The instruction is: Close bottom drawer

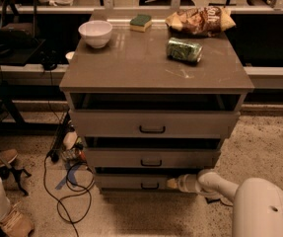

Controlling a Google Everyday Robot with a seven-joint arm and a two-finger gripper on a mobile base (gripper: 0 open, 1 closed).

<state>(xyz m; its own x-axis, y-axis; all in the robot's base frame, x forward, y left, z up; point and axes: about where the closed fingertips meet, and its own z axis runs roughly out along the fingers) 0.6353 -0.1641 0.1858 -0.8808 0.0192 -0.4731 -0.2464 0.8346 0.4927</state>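
Observation:
The bottom drawer (131, 181) is the lowest of three grey-beige drawers, with a low front panel and a small dark bar handle (150, 185). Its front sits nearly flush under the middle drawer (151, 158). My gripper (172, 183) is at floor level on the right side of the drawer's front, its tip against the panel just right of the handle. My white arm (259, 206) reaches in from the lower right.
The cabinet top (156, 58) holds a white bowl (95, 32), a green sponge (141, 21), a chip bag (200, 19) and a green can (184, 49). Cables (64, 191) and a person's shoes (13, 223) lie on the floor to the left.

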